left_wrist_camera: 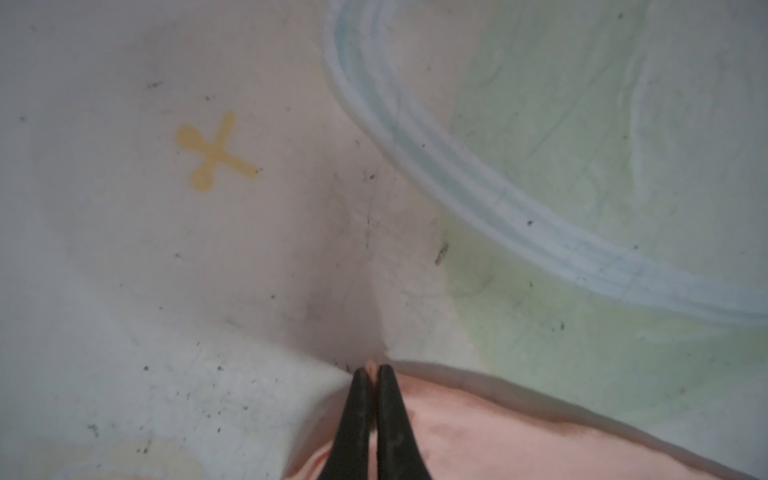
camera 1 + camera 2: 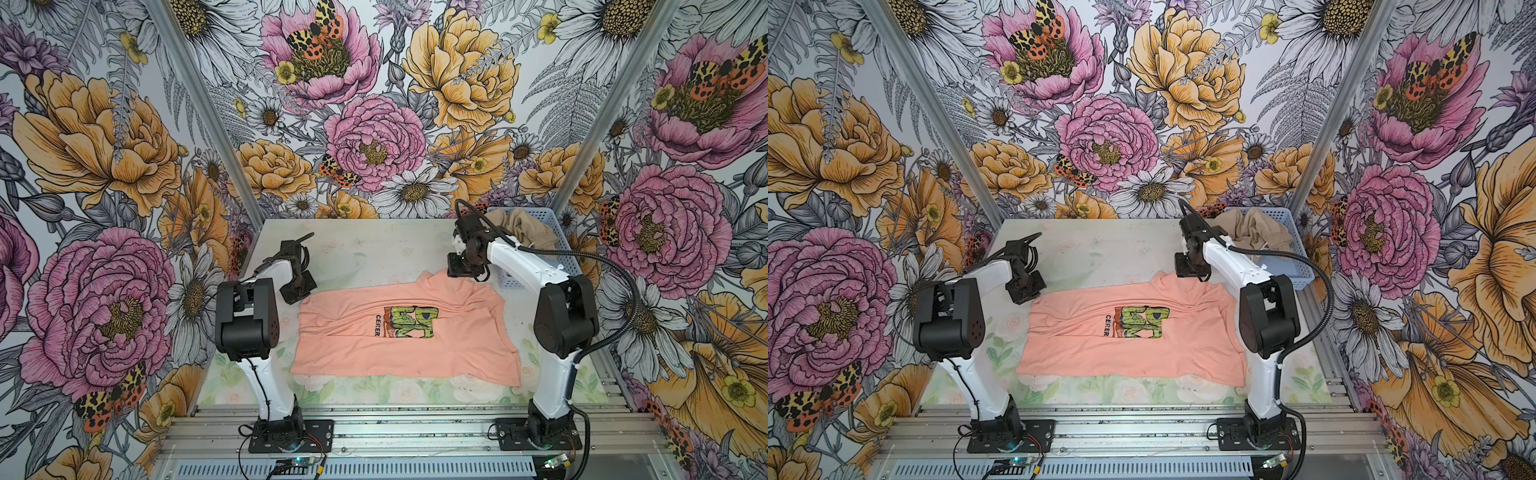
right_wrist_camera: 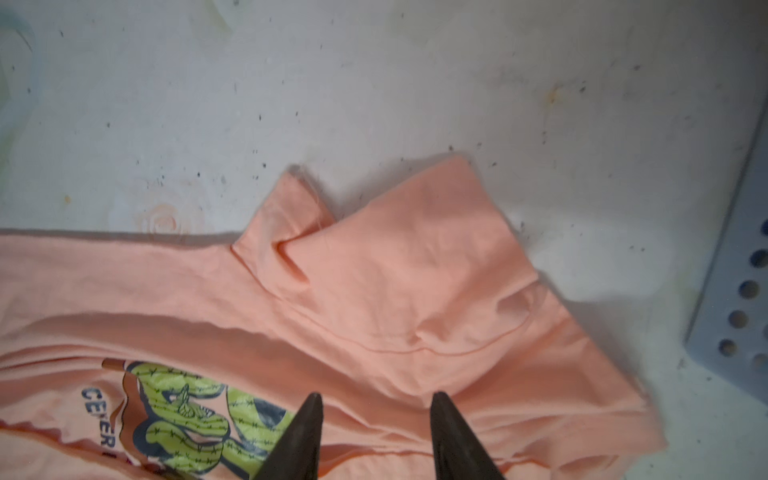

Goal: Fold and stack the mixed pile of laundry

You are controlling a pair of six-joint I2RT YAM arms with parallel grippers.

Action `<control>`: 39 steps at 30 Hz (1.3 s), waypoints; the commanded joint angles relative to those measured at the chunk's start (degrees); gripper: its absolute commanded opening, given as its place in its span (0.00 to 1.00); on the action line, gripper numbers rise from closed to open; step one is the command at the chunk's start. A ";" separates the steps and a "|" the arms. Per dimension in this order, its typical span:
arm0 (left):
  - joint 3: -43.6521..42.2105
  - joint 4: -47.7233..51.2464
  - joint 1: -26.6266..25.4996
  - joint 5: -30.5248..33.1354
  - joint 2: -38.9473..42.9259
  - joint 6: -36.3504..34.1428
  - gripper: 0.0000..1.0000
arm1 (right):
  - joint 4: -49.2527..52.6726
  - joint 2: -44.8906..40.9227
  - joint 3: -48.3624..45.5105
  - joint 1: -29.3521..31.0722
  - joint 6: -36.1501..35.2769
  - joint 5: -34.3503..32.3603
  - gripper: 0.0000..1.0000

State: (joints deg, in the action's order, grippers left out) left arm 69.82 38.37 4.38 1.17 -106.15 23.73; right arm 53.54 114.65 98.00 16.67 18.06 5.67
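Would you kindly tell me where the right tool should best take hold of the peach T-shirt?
Probably the sleeve of the peach T-shirt, at its raised crease, coming straight down from above. The cloth elsewhere lies flat on the table, while that fold stands up enough to pinch, and the right tool hangs open near it.

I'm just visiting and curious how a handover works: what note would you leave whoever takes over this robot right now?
The left gripper is shut on the T-shirt at its far-left corner.
The right gripper is open over its far-right part, holding nothing.
The T-shirt lies spread on the table, graphic up, partly folded.
The beige garment sits bunched in the basket.
Done: T-shirt laid out.
Left: finish folding it, fetch and fold the beige garment, stack both.
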 commanded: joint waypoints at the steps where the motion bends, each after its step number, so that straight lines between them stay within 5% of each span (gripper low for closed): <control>1: -1.75 0.32 -0.66 -1.27 7.97 0.69 0.00 | -2.21 6.52 5.51 -1.79 -1.49 -0.13 0.49; 12: -3.88 2.06 -2.58 -2.20 12.29 0.60 0.00 | -2.55 18.88 15.14 -1.00 -3.49 5.82 0.59; 15: -3.47 2.06 -2.89 -2.35 12.18 0.83 0.00 | -2.89 19.12 14.25 -0.77 -2.97 6.19 0.49; 21: -2.42 2.05 -3.14 -2.83 12.83 1.22 0.00 | -6.61 15.09 9.74 -0.80 -1.72 4.40 0.04; 25: -2.48 2.56 -3.24 -3.18 14.11 1.63 0.00 | -7.49 11.69 7.65 -0.63 -1.59 4.17 0.00; 31: -6.71 4.04 -3.41 -2.28 20.64 2.83 0.00 | -10.07 -0.48 -3.88 2.49 -2.44 2.25 0.00; 39: -18.61 5.39 -4.10 -2.18 31.62 6.47 0.00 | -10.40 -19.70 -31.24 10.86 1.26 -0.95 0.00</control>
State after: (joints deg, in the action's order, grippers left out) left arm 54.19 42.41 0.95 -0.91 -77.01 27.83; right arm 42.46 98.43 73.65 25.32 17.06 6.66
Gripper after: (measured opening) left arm 0.052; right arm 0.050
